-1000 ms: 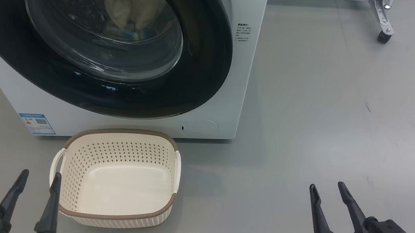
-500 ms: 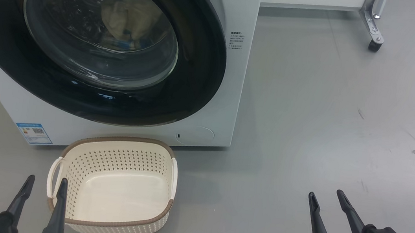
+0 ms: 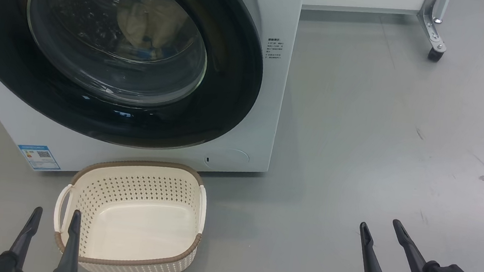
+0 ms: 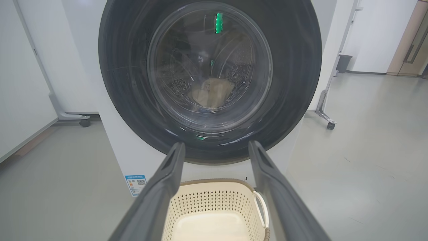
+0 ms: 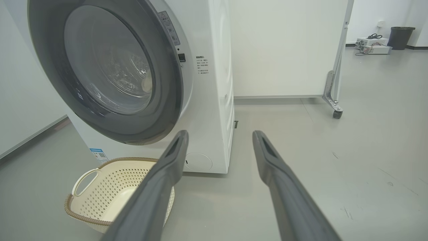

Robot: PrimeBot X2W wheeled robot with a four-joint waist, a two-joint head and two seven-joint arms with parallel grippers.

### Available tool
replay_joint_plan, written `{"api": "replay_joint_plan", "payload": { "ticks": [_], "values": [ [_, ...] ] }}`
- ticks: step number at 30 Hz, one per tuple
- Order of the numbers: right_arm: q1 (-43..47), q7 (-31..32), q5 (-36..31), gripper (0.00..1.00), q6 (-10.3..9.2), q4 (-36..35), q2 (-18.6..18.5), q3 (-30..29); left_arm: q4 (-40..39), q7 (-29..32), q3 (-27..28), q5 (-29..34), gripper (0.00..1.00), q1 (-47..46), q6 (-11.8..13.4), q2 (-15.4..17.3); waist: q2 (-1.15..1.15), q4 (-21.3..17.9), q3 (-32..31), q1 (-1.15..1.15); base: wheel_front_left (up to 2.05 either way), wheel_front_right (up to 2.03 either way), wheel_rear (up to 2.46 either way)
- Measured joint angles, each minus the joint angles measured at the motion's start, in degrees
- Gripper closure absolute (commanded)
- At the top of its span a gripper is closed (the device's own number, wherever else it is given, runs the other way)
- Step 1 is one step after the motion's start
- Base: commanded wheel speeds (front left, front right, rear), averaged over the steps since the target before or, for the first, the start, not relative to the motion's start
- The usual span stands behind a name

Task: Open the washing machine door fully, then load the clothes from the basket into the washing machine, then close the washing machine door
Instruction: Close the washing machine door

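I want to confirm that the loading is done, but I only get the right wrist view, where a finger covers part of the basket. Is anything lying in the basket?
Observer: No. From the head view the basket is bare down to its floor.
Operator: Are the clothes inside the machine, then?
Observer: Yes. The left wrist view looks straight through the washing machine door, and the clothes lie in a pale heap low in the drum.
Operator: And where is the other arm?
Observer: In the head view the left gripper is open and holds nothing, with its fingertips at the basket's left side.
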Motion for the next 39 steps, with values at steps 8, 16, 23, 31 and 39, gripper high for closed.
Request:
{"api": "replay_joint_plan", "payload": {
  "ticks": [8, 16, 23, 31, 39],
  "values": [
    [0.0, 0.0, 0.0, 1.00, -0.02, -0.3, 0.0, -0.1, -0.4, 0.0, 0.5, 0.4, 0.00, 0.2, 0.0, -0.2, 0.00, -0.1, 0.4, 0.00, 0.00, 0.00, 0.00],
    [0.1, 0.0, 0.0, 1.00, -0.52, -0.4, -0.1, -0.4, -1.3, 0.0, 0.8, 0.8, 0.00, 0.2, 0.0, -0.6, 0.00, -0.1, 0.7, 0.00, 0.00, 0.00, 0.00],
    [0.1, 0.1, 0.0, 1.00, -0.71, -0.6, -1.1, -0.9, -2.0, 0.0, -0.1, 1.4, 0.00, 0.2, 0.0, -0.9, 0.00, 0.5, 1.2, 0.00, 0.00, 0.00, 0.00],
    [-0.2, 1.3, 0.0, 1.00, -0.91, -1.2, -3.1, -1.6, -2.4, 0.0, -1.1, 2.8, 0.00, -0.1, -0.5, -1.9, 0.00, 2.9, 2.3, 0.00, 0.00, 0.00, 0.00],
    [-4.6, 3.1, -0.7, 1.00, -0.83, -1.3, -5.7, -2.1, -3.1, 0.0, -2.7, 3.5, 0.00, -2.6, -1.2, -3.9, 0.00, 7.4, 4.3, 0.00, 0.00, 0.00, 0.00]
  ]
}}
